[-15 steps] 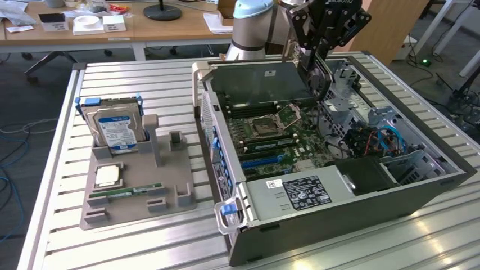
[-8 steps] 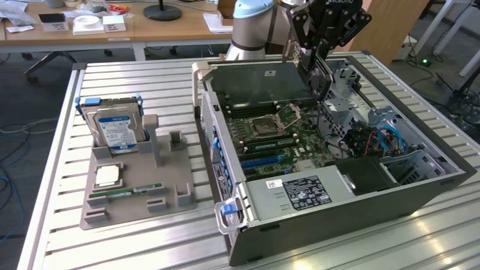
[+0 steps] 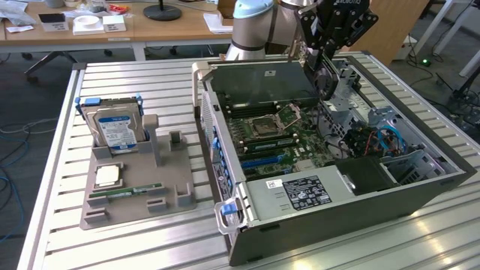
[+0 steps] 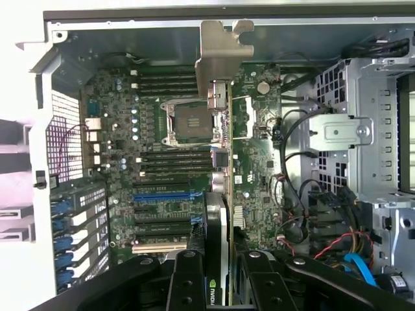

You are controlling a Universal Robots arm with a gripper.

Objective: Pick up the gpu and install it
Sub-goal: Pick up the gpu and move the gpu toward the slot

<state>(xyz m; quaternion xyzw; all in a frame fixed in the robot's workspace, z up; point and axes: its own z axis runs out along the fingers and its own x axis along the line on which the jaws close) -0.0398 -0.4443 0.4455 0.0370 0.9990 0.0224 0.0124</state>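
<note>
Plainly, there is one of each main thing: one arm (image 3: pixel 251 22), one gripper (image 4: pixel 222 265), one gpu (image 4: pixel 217 220), one open computer case (image 3: pixel 338 225) and one grey tray (image 3: pixel 174 188), all on one slatted table (image 3: pixel 112 242). In the exterior view, with the case as the dial's centre, the tray lies at nine o'clock. On it I count one upright hard drive (image 3: pixel 116 134) with a blue-white label, one square processor chip (image 3: pixel 109 175) and one green memory stick (image 3: pixel 123 192). Inside the case sit one motherboard (image 3: pixel 277 140) with one processor socket (image 3: pixel 281 117), one labelled power supply (image 3: pixel 300 192) at six o'clock and a bundle of blue cables (image 3: pixel 386 140) at three o'clock.

The gripper is clenched on the gpu, a finger (image 4: pixel 187 278) against each face. It holds the card on edge over the case's twelve-to-one o'clock part, above the motherboard.

The arm and the gripper's upper body are cut off by the frame. A blue-tabbed piece behind the hard drive may be a second drive; I cannot tell. In the exterior view the card's lower edge merges with the dark interior, so whether it touches the board is unclear.

The gpu is a thin dark card, seen edge-on from the wrist. It has a beige metal bracket (image 4: pixel 217 58) at the end away from the fingers and a green logo mark near the grip.
</note>
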